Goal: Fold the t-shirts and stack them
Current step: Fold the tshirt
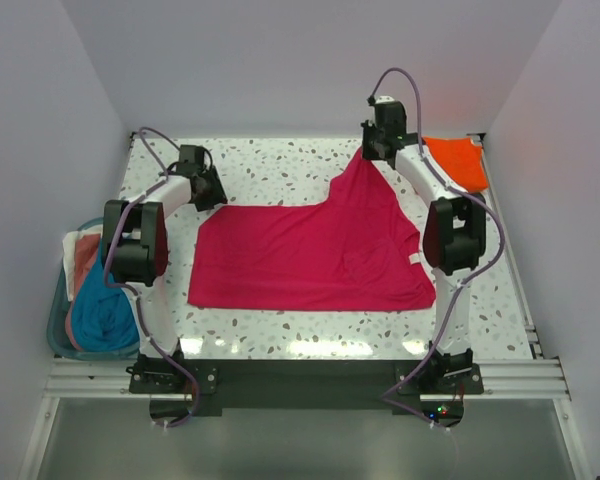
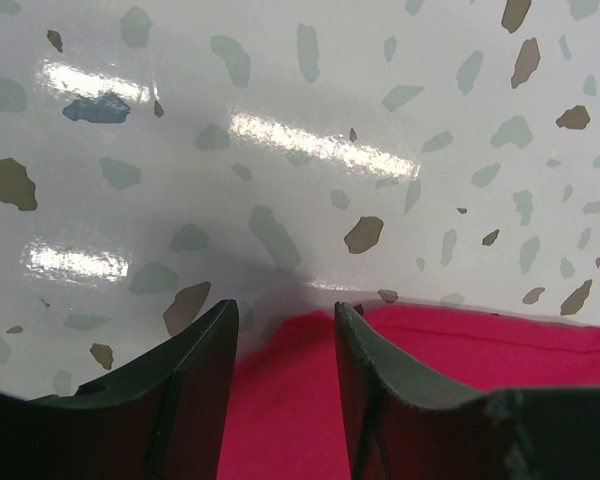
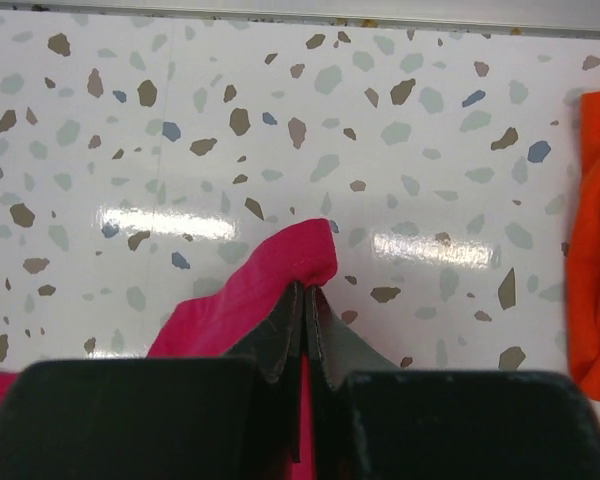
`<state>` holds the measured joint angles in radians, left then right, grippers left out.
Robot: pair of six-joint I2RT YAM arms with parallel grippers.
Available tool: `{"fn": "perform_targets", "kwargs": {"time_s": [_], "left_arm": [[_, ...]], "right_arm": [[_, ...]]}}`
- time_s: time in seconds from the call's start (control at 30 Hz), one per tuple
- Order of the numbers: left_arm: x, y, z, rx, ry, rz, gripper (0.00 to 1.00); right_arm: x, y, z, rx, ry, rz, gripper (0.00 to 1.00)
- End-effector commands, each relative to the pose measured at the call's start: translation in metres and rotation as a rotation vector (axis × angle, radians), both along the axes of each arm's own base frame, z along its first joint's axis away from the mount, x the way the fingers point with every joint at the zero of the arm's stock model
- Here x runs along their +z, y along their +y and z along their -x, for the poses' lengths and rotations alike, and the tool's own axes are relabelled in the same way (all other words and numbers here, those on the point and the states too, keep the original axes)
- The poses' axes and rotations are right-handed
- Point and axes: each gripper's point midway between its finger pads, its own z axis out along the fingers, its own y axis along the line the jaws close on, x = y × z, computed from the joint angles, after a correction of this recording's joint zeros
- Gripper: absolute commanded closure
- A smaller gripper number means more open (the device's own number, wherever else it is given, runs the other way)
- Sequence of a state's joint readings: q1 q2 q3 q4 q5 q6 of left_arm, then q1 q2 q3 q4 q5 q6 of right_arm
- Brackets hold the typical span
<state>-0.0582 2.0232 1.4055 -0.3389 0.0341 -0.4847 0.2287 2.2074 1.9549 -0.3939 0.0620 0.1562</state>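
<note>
A magenta-pink t-shirt (image 1: 310, 250) lies spread on the speckled table (image 1: 280, 165). Its far right corner is pulled up into a peak. My right gripper (image 1: 368, 152) is shut on that corner, and the cloth (image 3: 280, 280) bulges out just past the closed fingertips (image 3: 307, 300). At the shirt's far left corner my left gripper (image 1: 212, 192) stands open; its fingers (image 2: 205, 350) straddle the pink edge (image 2: 290, 400), apart from it. A bright orange t-shirt (image 1: 458, 160) lies folded at the table's far right corner and shows as an orange strip (image 3: 595, 250) in the right wrist view.
A teal basket (image 1: 55, 320) hangs off the table's left side with blue, pink and white cloth in it. White walls close in the table on the far side and both flanks. The arm bases stand on a rail at the near edge.
</note>
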Motion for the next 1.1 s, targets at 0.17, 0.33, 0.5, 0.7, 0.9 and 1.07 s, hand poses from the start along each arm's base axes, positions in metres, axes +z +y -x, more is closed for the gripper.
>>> {"fn": "perform_targets", "kwargs": {"time_s": [0.17,0.33,0.5,0.7,0.9,1.07], "left_arm": [[0.027,-0.007,-0.005,-0.119,-0.042,-0.002,0.50],[0.029,-0.004,-0.001,-0.155,-0.028,-0.035,0.48],[0.025,-0.013,0.002,-0.199,-0.021,-0.020,0.57],[0.021,-0.016,0.004,-0.218,0.001,-0.013,0.69],[0.032,-0.021,0.004,-0.229,-0.021,0.010,0.90],[0.047,-0.032,0.010,-0.239,-0.058,0.047,1.00]], "right_arm": [[0.046,-0.005,-0.002,-0.011,-0.109,-0.007,1.00],[0.041,-0.003,-0.001,-0.004,-0.100,-0.011,1.00],[0.036,-0.002,-0.001,-0.001,-0.094,-0.018,1.00],[0.035,-0.002,0.000,-0.002,-0.092,-0.018,1.00],[0.034,-0.002,0.002,-0.004,-0.092,-0.018,1.00],[0.034,-0.005,0.004,-0.015,-0.096,-0.019,1.00]]}}
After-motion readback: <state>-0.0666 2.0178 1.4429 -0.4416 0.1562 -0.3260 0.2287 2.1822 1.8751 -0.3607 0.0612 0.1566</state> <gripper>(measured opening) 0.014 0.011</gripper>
